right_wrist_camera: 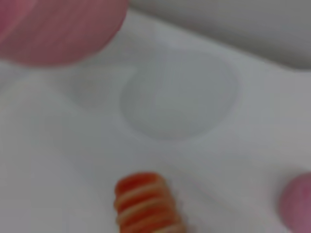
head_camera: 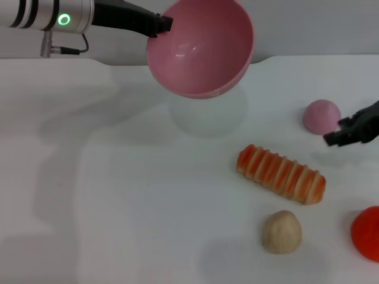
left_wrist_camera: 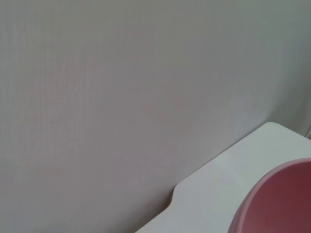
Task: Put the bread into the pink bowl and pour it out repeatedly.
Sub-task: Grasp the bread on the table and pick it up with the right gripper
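Head view, my left gripper (head_camera: 161,25): upper left of the frame, fingers clamped on the rim of the pink bowl (head_camera: 200,47).
Head view, pink bowl: raised off the white table (head_camera: 118,195) at top centre, tipped so its hollow faces the camera; nothing lies in it; its shadow falls on the table just below.
Head view, bread (head_camera: 281,174): lying on the table right of centre, striped side up, slanting down toward the right, well apart from the bowl.
Head view, my right gripper (head_camera: 340,131): at the right edge, just beside the small pink dome (head_camera: 321,115); whether my fingers there are apart or together I cannot tell.
Head view, other things: a round tan bun (head_camera: 282,232) below the bread, a red-orange item (head_camera: 367,233) cut off at the lower right edge.
Left wrist view: only a slice of the pink bowl (left_wrist_camera: 282,201) at the lower right corner, above the table's rounded edge (left_wrist_camera: 218,194); a plain wall fills the rest.
Right wrist view: one end of the bread (right_wrist_camera: 145,203) at bottom centre, the pink bowl (right_wrist_camera: 63,29) blurred at upper left, the pink dome (right_wrist_camera: 299,204) at the lower right edge.
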Robot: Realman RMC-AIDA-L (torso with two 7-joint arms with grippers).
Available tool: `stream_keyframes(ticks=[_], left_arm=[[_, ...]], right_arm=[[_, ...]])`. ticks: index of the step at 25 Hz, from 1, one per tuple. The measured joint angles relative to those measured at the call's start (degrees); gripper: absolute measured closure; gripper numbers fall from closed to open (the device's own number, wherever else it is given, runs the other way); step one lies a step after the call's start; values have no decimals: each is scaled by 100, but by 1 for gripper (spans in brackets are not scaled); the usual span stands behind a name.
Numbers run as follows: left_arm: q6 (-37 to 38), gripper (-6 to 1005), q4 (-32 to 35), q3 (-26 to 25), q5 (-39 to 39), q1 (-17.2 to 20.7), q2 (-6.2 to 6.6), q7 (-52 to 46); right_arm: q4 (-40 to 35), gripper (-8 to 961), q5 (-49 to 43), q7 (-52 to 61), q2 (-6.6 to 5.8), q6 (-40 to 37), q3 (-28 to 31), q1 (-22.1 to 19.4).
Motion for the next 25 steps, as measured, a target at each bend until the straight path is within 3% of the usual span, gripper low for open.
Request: stream_keyframes(ticks=[3,6,12,25], left_arm=[[13,939,5,2,-1,0,-1,1],[23,938,4,10,-3,1,-6,15],[15,936,-18,48,-36,20,-43,82],[-2,932,0,78,-235,106,-53,51]], right_arm=[[0,440,-507,-299,310,23,-51,153],[107,440,-572,-672,456,124,-182,203],[600,440,-151,-937,457,468,-382,263],[875,441,-112,-932,481,1045,-1055,-2]])
